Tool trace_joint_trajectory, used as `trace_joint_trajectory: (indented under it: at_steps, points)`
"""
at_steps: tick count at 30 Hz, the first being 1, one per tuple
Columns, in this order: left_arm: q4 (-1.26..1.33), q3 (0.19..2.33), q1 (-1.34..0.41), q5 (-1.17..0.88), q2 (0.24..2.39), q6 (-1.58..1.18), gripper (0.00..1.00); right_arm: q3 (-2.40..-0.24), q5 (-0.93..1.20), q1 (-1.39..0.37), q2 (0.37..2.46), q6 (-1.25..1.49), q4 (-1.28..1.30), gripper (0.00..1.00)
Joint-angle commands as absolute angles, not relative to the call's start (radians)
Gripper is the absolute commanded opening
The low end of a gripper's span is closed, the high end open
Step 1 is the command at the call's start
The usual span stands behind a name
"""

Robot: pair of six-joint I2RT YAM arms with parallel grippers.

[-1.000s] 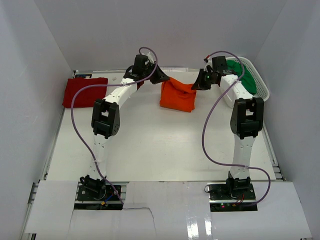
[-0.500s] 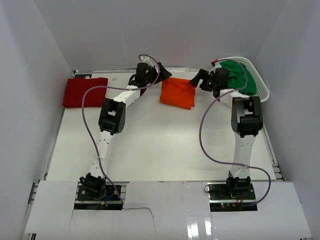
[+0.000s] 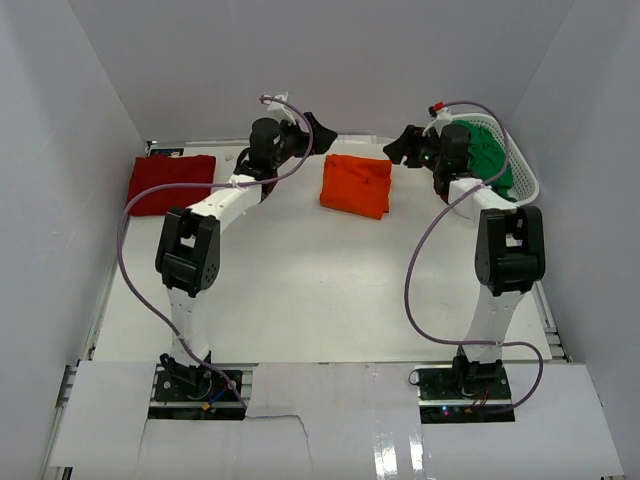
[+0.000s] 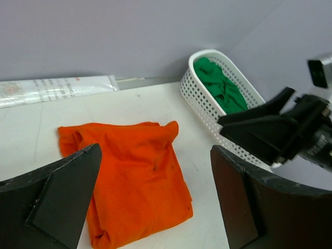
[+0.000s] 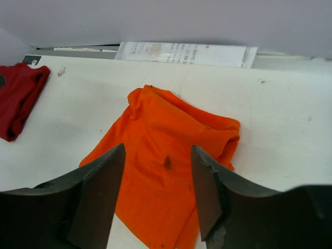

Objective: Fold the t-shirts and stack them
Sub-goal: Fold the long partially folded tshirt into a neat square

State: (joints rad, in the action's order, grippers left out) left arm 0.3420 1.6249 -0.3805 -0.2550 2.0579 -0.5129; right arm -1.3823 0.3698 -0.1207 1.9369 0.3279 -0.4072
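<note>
Arm bases: bolted side by side at the near edge of the table (image 3: 300, 300)
Orange shirt (image 3: 356, 185): laid on the far half of the table as a roughly folded rectangle with rumpled edges; a small dark spot is seen on its top layer
Left gripper (image 3: 318, 132): held above the table just beside the orange shirt's far left corner; its jaws are spread wide and nothing is held between them
Right gripper (image 3: 402, 146): held just beside the orange shirt's far right corner; its jaws are set apart and nothing is held
Red shirt (image 3: 170, 183): laid folded flat at the far left of the table, well apart from the orange shirt
Basket (image 3: 525, 175): set at the far right corner, beside the right arm
Green shirt (image 3: 485, 160): bunched up inside the basket
Paper strip (image 5: 181, 52): laid along the far edge, against the wall
</note>
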Motion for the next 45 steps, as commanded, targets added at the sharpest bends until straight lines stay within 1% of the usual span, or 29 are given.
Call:
trace_joint_trajectory:
  at_steps: [1, 2, 3, 4, 5, 6, 8, 9, 12, 19, 20, 22, 24, 25, 28, 29, 31, 33, 36, 37, 38, 40, 41, 42, 45]
  points:
    - [0.321, 1.63, -0.385, -0.357, 2.155, -0.501, 0.96, -1.489, 0.416, -0.141, 2.025, 0.321, -0.322, 0.56]
    - [0.322, 1.67, -0.385, -0.412, 2.183, -0.506, 0.87, -1.524, 0.419, -0.147, 2.067, 0.304, -0.255, 0.46]
    - [0.319, 1.696, -0.385, -0.428, 2.209, -0.509, 0.82, -1.56, 0.411, -0.155, 2.088, 0.293, -0.22, 0.34]
    - [0.313, 1.722, -0.39, -0.437, 2.236, -0.511, 0.78, -1.625, 0.407, -0.164, 2.109, 0.282, -0.187, 0.34]
    - [0.298, 1.793, -0.393, -0.445, 2.291, -0.509, 0.74, -1.653, 0.4, -0.178, 2.141, 0.27, -0.16, 0.34]
    - [0.249, 1.833, -0.394, -0.445, 2.321, -0.503, 0.65, -1.673, 0.397, -0.186, 2.154, 0.256, -0.128, 0.34]
    - [0.192, 1.919, -0.406, -0.446, 2.379, -0.488, 0.64, -1.721, 0.387, -0.207, 2.187, 0.245, -0.1, 0.35]
    - [0.133, 2.001, -0.41, -0.44, 2.434, -0.468, 0.64, -1.738, 0.371, -0.213, 2.198, 0.238, -0.059, 0.36]
    - [0.059, 2.109, -0.431, -0.439, 2.514, -0.424, 0.66, -1.798, 0.356, -0.238, 2.244, 0.212, -0.002, 0.36]
    - [0.006, 2.122, -0.465, -0.385, 2.571, -0.376, 0.68, -1.867, 0.279, -0.278, 2.325, 0.181, 0.173, 0.33]
    - [-0.042, 2.118, -0.468, -0.371, 2.572, -0.368, 0.67, -1.876, 0.241, -0.284, 2.33, 0.172, 0.196, 0.33]
    - [-0.09, 2.111, -0.48, -0.295, 2.56, -0.344, 0.66, -1.873, 0.198, -0.302, 2.333, 0.157, 0.251, 0.32]
    - [-0.118, 2.054, -0.517, -0.197, 2.519, -0.318, 0.65, -1.846, 0.125, -0.322, 2.327, 0.138, 0.282, 0.31]
    - [-0.123, 1.996, -0.532, -0.087, 2.475, -0.29, 0.65, -1.832, 0.103, -0.328, 2.313, 0.135, 0.296, 0.31]
    - [-0.181, 1.947, -0.58, 0.041, 2.435, -0.278, 0.65, -1.728, 0.06, -0.351, 2.263, 0.14, 0.307, 0.31]
    - [-0.202, 1.901, -0.587, 0.084, 2.404, -0.284, 0.65, -1.695, 0.057, -0.357, 2.246, 0.143, 0.299, 0.32]
    - [-0.206, 1.826, -0.613, 0.107, 2.358, -0.302, 0.65, -1.599, 0.049, -0.382, 2.199, 0.15, 0.295, 0.32]
    - [-0.198, 1.696, -0.644, 0.135, 2.275, -0.334, 0.65, -1.531, 0.035, -0.408, 2.163, 0.166, 0.293, 0.32]
    - [-0.196, 1.524, -0.699, 0.205, 2.153, -0.354, 0.65, -1.375, 0.022, -0.436, 2.07, 0.19, 0.279, 0.33]
    - [-0.202, 1.482, -0.713, 0.221, 2.122, -0.365, 0.65, -1.288, 0.023, -0.458, 2.015, 0.216, 0.27, 0.33]
    - [-0.213, 1.395, -0.738, 0.241, 2.055, -0.397, 0.65, -1.243, 0.023, -0.471, 1.984, 0.23, 0.262, 0.33]
    - [-0.227, 1.31, -0.752, 0.238, 1.985, -0.435, 0.66, -1.162, 0.02, -0.518, 1.899, 0.279, 0.253, 0.34]
    - [-0.235, 1.268, -0.764, 0.235, 1.95, -0.454, 0.66, -1.084, 0.015, -0.538, 1.87, 0.299, 0.252, 0.34]
    - [-0.242, 1.188, -0.768, 0.224, 1.884, -0.487, 0.66, -1.045, 0.014, -0.578, 1.843, 0.317, 0.25, 0.34]
    - [-0.267, 1.056, -0.788, 0.221, 1.759, -0.537, 0.66, -0.902, 0.009, -0.668, 1.715, 0.411, 0.249, 0.34]
